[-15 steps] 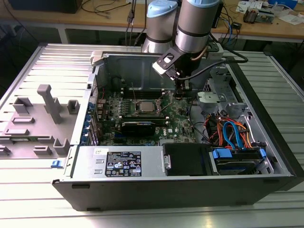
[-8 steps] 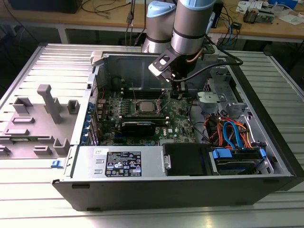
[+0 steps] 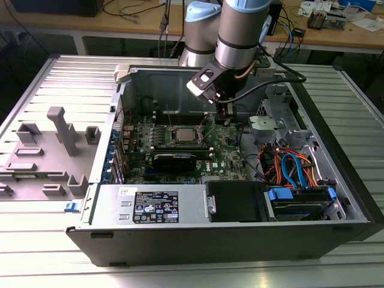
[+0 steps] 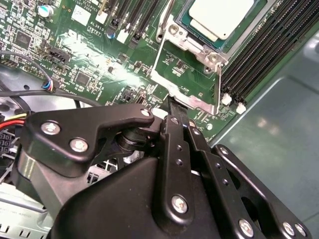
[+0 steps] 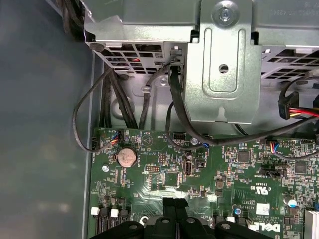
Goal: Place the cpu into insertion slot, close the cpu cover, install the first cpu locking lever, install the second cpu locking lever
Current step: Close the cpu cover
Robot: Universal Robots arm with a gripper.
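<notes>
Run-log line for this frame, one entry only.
cpu: seated in insertion slot | cpu cover: swung open, not closed | gripper: at the cover's free edge

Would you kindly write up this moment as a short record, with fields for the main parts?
cpu: seated in the insertion slot, top uncovered
cpu cover: open, beside the slot, green board showing through its window
claw: at the cover's outer edge; contact unclear
computer case: open, lying on a ribbed metal table

Silver-grey arm (image 3: 237,30), black screw-studded fingers (image 4: 174,149)
</notes>
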